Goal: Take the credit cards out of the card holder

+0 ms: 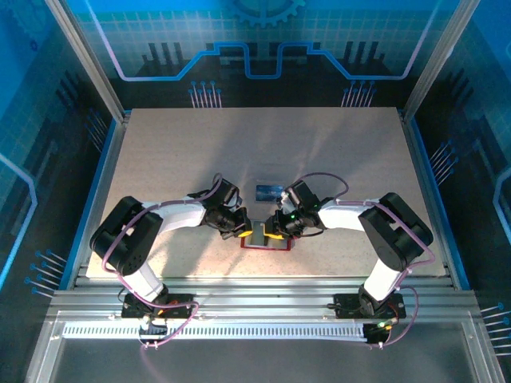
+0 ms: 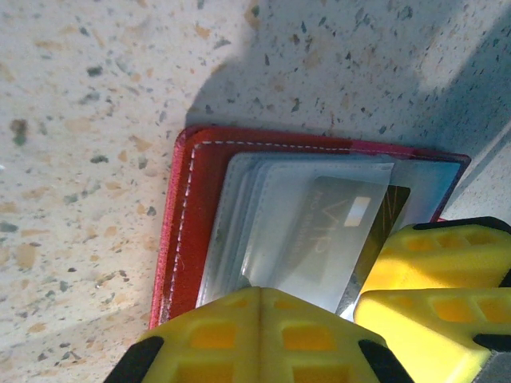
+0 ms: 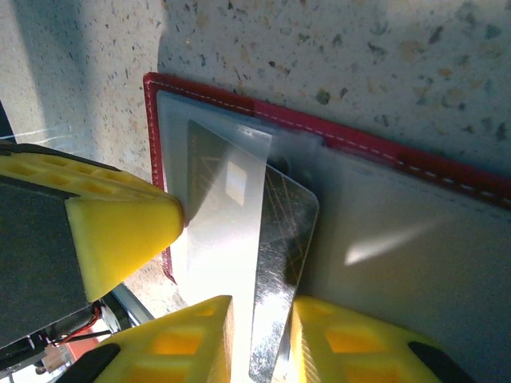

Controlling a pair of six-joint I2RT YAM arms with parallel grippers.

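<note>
The dark red card holder (image 1: 266, 244) lies open on the table near the front edge, its clear pockets facing up (image 2: 188, 215) (image 3: 447, 171). A black credit card (image 3: 283, 239) sticks partway out of a pocket (image 2: 385, 227). My right gripper (image 3: 262, 335) (image 1: 276, 230) stands open, one finger on each side of this card's free end, with a gap still showing on the left side. My left gripper (image 2: 262, 291) (image 1: 243, 231) is shut, its tips pressing on the pockets of the holder's left leaf. A blue credit card (image 1: 269, 191) lies flat on the table just behind the holder.
Both arms meet over the holder, their yellow fingers (image 2: 447, 267) a few centimetres apart. The speckled tabletop (image 1: 200, 152) stretches behind and to both sides. The metal rail of the table's front edge (image 1: 255, 283) runs just below the holder.
</note>
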